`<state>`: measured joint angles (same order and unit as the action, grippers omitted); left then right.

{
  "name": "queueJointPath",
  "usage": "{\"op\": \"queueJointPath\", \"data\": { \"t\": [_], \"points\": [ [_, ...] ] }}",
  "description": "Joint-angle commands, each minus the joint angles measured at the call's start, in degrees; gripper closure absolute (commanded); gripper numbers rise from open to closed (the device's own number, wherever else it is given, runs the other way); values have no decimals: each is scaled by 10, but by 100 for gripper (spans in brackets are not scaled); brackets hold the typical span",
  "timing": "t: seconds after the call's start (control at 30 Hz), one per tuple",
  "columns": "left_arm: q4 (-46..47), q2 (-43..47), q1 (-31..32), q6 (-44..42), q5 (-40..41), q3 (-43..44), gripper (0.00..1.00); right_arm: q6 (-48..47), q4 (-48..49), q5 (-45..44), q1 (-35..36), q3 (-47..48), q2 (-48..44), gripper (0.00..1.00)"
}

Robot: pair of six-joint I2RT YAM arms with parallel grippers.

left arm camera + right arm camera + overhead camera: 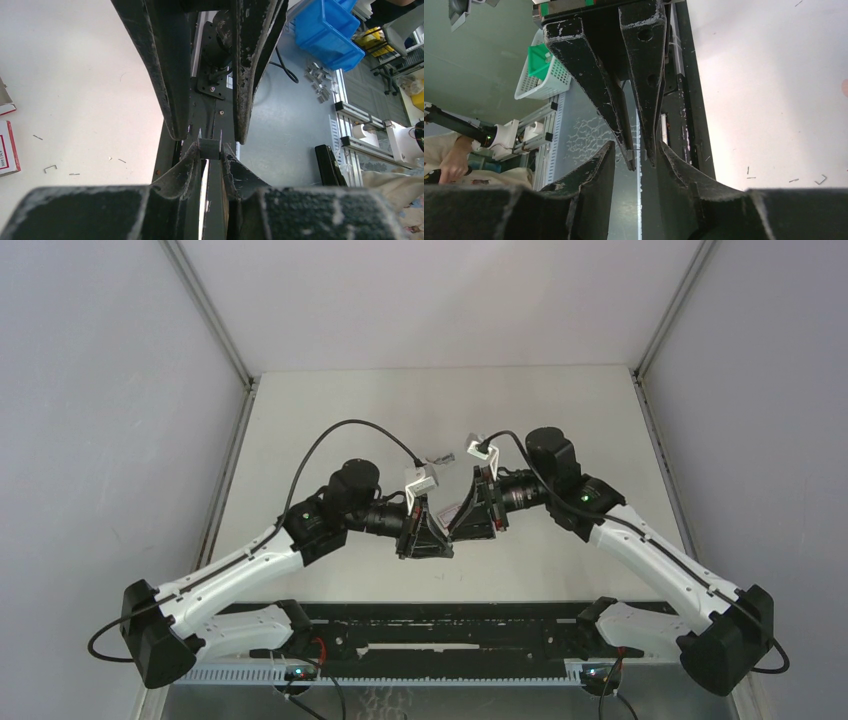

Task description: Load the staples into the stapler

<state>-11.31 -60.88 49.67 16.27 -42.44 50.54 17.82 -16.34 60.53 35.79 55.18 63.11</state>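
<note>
Over the table (330, 420), the left gripper (210, 156) is closed narrowly on the staples (209, 148), which the top view hides. The right gripper (636, 146) faces it, part-open and holding nothing.

No lettering, brand, number or sign is legible in any view. The red-and-white box (7, 148) shows only faint dark marks, too small to read.

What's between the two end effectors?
A small grey staple strip, pinched by the left end effector. The right end effector is open, facing it. The left wrist view shows it best.
</note>
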Motion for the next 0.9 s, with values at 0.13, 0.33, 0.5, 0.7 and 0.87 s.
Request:
{"op": "queueJointPath", "data": {
  "t": [0.13,0.33,0.5,0.7,0.87],
  "points": [
    [6,6,3,-14,-8,38,97,-37,-30,-6,16,38,6,67],
    [5,6,3,-14,-7,38,97,-41,-33,-7,19,39,6,73],
    [5,7,3,-14,-1,38,97,-52,-48,-11,19,44,9,74],
    [5,7,3,-14,-1,38,97,-58,-55,-12,19,46,8,80],
    [5,6,3,-14,0,39,96,-55,-49,-11,19,46,7,88]
  ]
}}
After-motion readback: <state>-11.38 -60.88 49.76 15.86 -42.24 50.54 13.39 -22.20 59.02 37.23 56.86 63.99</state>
